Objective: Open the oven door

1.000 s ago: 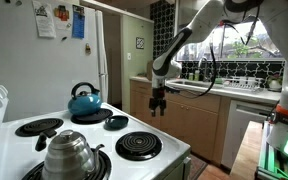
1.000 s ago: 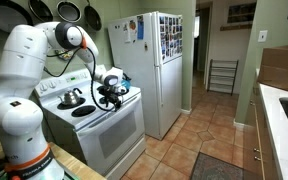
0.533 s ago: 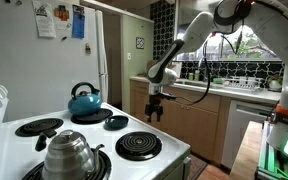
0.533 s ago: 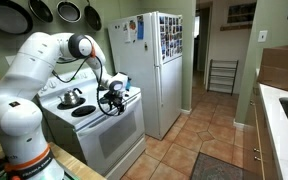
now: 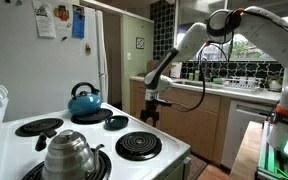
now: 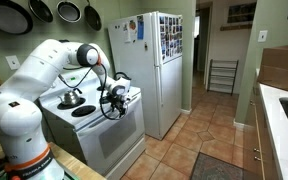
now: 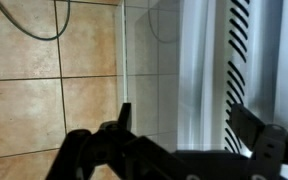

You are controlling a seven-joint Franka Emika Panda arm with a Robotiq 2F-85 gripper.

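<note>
The oven door [image 6: 116,138] is the front panel of the white range, and it is shut. My gripper [image 6: 112,100] hangs at the range's front top edge, just above the door, fingers pointing down. It also shows beyond the range's front edge in an exterior view [image 5: 151,113]. In the wrist view my gripper [image 7: 184,125] is open and empty, its two dark fingers spread wide. Between them lies a pale range surface [image 7: 199,70] with dark slots.
A blue kettle [image 5: 84,101] and a silver kettle [image 5: 69,152] stand on the coil burners [image 5: 138,145]. A white fridge [image 6: 159,70] stands beside the range. Brown cabinets [image 5: 194,120] run along the far counter. The floor is tiled [image 7: 54,80].
My arm has swung down and towards the range's front edge, so the gripper is lower. The door has not moved.
</note>
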